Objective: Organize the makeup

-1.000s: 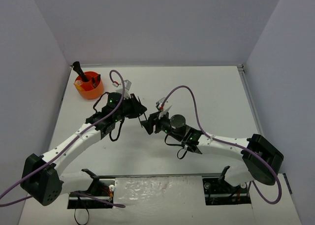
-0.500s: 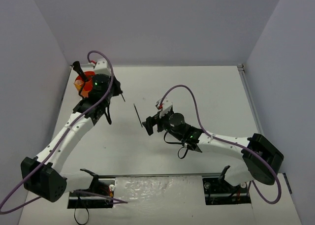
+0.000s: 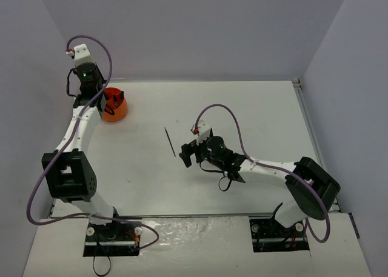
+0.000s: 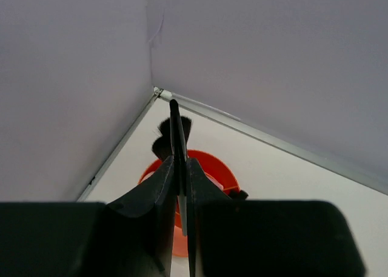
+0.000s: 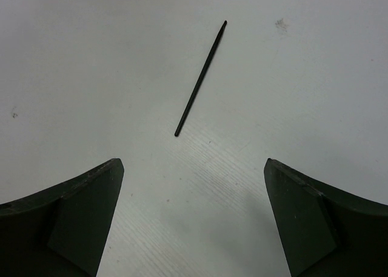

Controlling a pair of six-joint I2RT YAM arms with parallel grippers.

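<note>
The left claw [image 4: 180, 166] is clamped on a thin black pencil [image 4: 175, 126]. The pencil stands upright between the fingers, its end rising above them. Just beyond the fingertips, in the centre of the left wrist view, sits the orange holder [image 4: 213, 166]. The bristles of a black brush [image 4: 162, 145] show just left of the pencil. From above, this arm stretches into the upper left of the frame, with the holder close to the corner where the walls meet the worktop [image 3: 260, 107].

The right claw [image 5: 193, 163] stands wide apart and holds nothing. Its two fingers fill the lower corners of the right wrist view. Above them, in the upper middle of that view, a second black pencil [image 5: 200, 78] lies flat and slanted on the bare worktop, touching neither finger. From above, this pencil lies in the middle of the frame, just left of the right claw and well apart from the holder.

A second ago both claws met nose to nose in the middle of the frame, and the second pencil already lay on the worktop, partly hidden by the left claw. Since then the left arm has swung away to the upper left corner. The right claw has opened and stayed near the centre. The second pencil has lain in the same place for the last second.
</note>
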